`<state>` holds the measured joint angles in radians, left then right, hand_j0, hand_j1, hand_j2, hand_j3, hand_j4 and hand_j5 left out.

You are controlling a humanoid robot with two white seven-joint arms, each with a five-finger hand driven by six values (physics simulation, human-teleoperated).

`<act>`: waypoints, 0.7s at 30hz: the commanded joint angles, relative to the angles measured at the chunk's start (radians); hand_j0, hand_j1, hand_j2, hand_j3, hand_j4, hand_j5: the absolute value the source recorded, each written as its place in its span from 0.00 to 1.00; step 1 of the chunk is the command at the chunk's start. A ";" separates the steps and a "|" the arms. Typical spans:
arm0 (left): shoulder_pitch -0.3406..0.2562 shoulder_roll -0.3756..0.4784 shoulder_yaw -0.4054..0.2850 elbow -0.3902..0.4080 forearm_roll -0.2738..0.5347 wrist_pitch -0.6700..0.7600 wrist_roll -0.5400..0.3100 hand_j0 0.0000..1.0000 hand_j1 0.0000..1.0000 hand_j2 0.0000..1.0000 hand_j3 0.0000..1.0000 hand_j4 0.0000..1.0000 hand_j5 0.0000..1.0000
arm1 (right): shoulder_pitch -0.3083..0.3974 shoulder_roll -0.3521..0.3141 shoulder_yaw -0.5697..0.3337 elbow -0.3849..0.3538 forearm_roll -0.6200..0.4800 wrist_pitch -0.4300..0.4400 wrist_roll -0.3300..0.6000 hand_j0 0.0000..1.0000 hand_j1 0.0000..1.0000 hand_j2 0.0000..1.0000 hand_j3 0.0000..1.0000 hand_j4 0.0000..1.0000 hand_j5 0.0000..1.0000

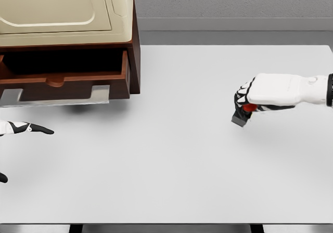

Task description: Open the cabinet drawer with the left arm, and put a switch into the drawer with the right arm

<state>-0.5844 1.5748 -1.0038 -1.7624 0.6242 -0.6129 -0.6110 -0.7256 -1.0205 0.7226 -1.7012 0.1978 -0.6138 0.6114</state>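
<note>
A brown wooden cabinet with a cream thing on top stands at the table's back left. Its drawer is pulled out a little, showing a dark gap above the drawer front. My right hand hovers over the right side of the table, its fingers curled around a small grey switch with a red part. The switch hangs just above the tabletop. At the left edge my left hand shows only partly, below and in front of the drawer, with its fingers stretched out and holding nothing.
The white table spreads between the two hands. A grey wall runs behind the table's far edge. The cream thing sits on the cabinet's brown top.
</note>
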 commanded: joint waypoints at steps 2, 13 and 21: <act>0.000 0.001 0.001 0.000 0.008 0.002 0.000 1.00 1.00 1.00 1.00 1.00 1.00 | -0.018 0.051 -0.002 0.002 -0.008 0.003 -0.001 0.36 0.36 0.36 0.36 0.36 0.36; 0.000 0.001 0.001 0.000 0.008 0.002 0.000 1.00 1.00 1.00 1.00 1.00 1.00 | -0.140 0.203 0.011 0.048 -0.008 0.003 -0.001 0.35 0.35 0.35 0.35 0.35 0.35; 0.000 0.001 0.001 0.000 0.008 0.002 0.000 1.00 1.00 1.00 1.00 1.00 1.00 | -0.253 0.312 0.051 0.086 -0.011 0.003 -0.001 0.35 0.35 0.35 0.35 0.35 0.35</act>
<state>-0.5844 1.5747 -1.0039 -1.7624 0.6241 -0.6130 -0.6110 -0.9878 -0.7398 0.7538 -1.6261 0.1955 -0.6146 0.6107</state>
